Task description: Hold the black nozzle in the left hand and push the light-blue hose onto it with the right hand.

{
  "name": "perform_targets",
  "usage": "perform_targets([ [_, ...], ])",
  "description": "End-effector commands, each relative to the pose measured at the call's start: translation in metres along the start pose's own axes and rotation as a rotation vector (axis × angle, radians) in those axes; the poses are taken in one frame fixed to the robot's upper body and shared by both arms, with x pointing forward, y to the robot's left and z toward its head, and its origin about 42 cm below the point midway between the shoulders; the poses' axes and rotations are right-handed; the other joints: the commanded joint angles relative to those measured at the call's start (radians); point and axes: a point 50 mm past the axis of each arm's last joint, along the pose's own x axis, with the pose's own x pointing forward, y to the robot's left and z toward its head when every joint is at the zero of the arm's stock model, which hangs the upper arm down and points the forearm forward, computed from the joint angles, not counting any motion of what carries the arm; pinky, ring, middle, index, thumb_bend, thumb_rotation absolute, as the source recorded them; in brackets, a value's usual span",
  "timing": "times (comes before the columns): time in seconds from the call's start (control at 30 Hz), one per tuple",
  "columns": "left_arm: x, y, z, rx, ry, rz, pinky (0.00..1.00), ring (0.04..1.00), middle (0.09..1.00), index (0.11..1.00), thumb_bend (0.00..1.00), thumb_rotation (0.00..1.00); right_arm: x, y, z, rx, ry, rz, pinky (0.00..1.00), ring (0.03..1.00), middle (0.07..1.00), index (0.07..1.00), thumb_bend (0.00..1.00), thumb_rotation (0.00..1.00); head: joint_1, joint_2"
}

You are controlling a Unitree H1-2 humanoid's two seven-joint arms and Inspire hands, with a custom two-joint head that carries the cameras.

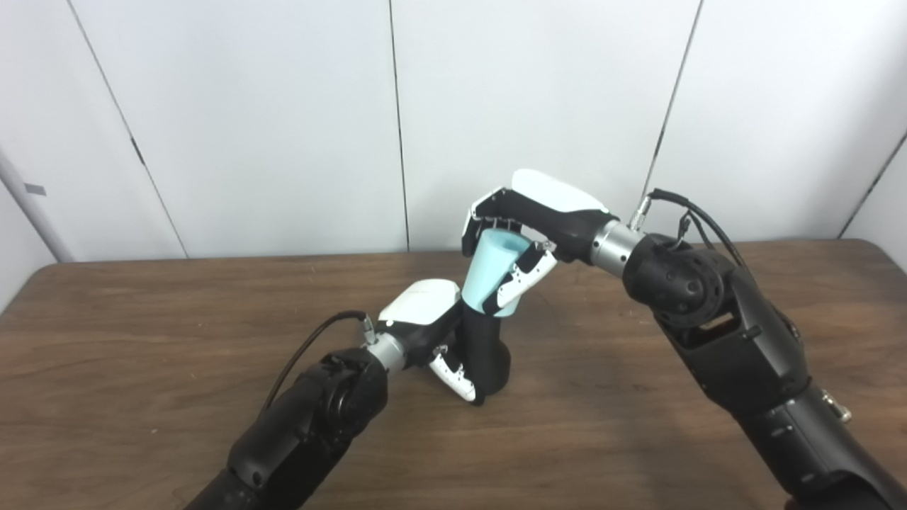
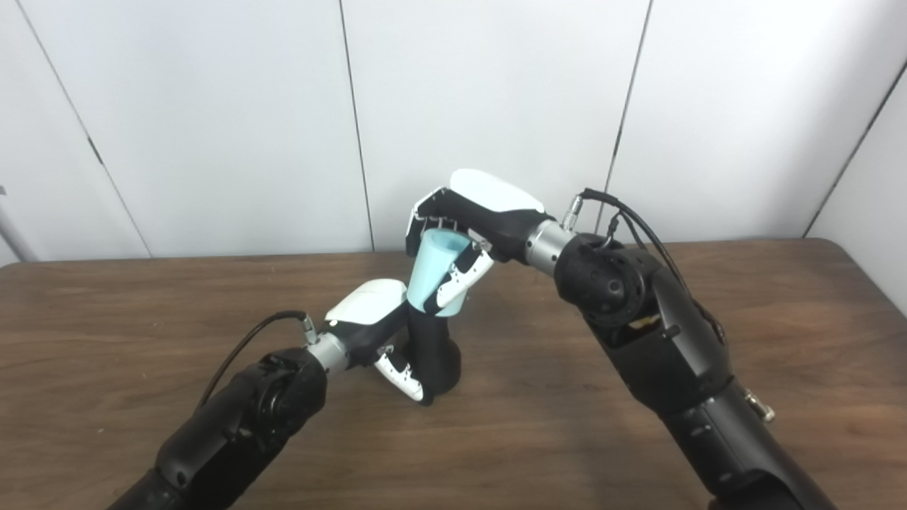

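Note:
My left hand (image 1: 432, 326) is curled round the black nozzle (image 1: 487, 354) and holds it upright on the wooden table (image 1: 142, 340). My right hand (image 1: 528, 227) is shut on the light-blue hose (image 1: 492, 273) from the right, its fingers wrapped round the hose's upper part. The hose sits tilted on top of the nozzle, its lower end over the nozzle's top. In the right eye view the nozzle (image 2: 434, 354) and hose (image 2: 438, 273) stand the same way, with my left hand (image 2: 372, 312) below and my right hand (image 2: 475, 212) above.
White wall panels (image 1: 283, 106) stand close behind the table's far edge. Cables run from both wrists. Both forearms reach in over the near half of the table.

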Motion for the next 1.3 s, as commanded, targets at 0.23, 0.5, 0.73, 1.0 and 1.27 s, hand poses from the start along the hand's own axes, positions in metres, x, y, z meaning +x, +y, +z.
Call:
perform_targets([
  [0.23, -0.002, -0.045, 0.006, -0.013, 0.007, -0.185, 0.89, 0.591, 0.501, 0.474, 0.52, 0.0, 0.009, 0.009, 0.015, 0.019, -0.055, -0.03, 0.36, 0.416, 0.491, 0.503, 0.52, 0.0, 0.001, 0.006],
  [0.5, 0.001, -0.046, 0.007, -0.016, 0.003, -0.193, 0.88, 0.609, 0.542, 0.454, 0.52, 0.0, 0.011, 0.005, 0.022, -0.01, -0.069, -0.029, 0.36, 0.416, 0.49, 0.502, 0.52, 0.0, 0.007, 0.01],
  [0.73, 0.002, -0.046, 0.007, -0.005, 0.003, -0.196, 0.87, 0.625, 0.51, 0.475, 0.52, 0.0, 0.008, 0.003, 0.027, -0.029, -0.098, -0.017, 0.36, 0.414, 0.49, 0.502, 0.52, 0.0, 0.008, 0.015],
  [1.0, 0.002, -0.036, -0.005, -0.037, 0.023, -0.182, 0.87, 0.604, 0.516, 0.474, 0.52, 0.0, 0.0, 0.006, 0.014, -0.062, -0.094, 0.02, 0.37, 0.416, 0.491, 0.497, 0.52, 0.0, 0.003, 0.016],
  [1.27, 0.0, -0.02, -0.018, -0.111, 0.062, -0.126, 0.87, 0.605, 0.49, 0.481, 0.53, 0.0, -0.01, 0.016, 0.005, -0.073, -0.059, 0.045, 0.37, 0.426, 0.49, 0.493, 0.52, 0.0, 0.005, 0.02],
])
